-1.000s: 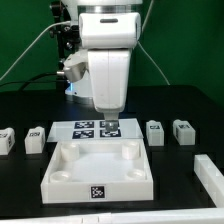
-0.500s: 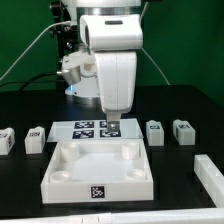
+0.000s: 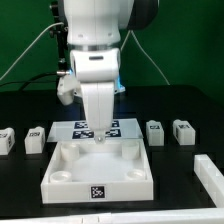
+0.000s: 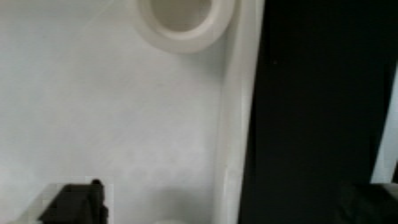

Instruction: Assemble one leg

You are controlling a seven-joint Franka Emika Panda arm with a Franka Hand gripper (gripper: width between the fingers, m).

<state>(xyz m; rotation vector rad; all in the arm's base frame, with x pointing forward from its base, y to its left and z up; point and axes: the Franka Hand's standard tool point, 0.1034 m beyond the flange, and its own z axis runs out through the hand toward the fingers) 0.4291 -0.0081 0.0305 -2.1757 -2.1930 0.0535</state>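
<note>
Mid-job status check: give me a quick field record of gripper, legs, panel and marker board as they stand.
gripper: low over the panel's far edge; open or shut cannot be told
panel: lying flat, no leg seen in its sockets
legs: four in clear view, loose, two on each side of the panel
marker board: behind the panel, partly hidden by the arm
socket: one round socket shows in the wrist view

marker board [image 3: 126, 128], black table [image 3: 182, 182], green backdrop [image 3: 190, 40]
</note>
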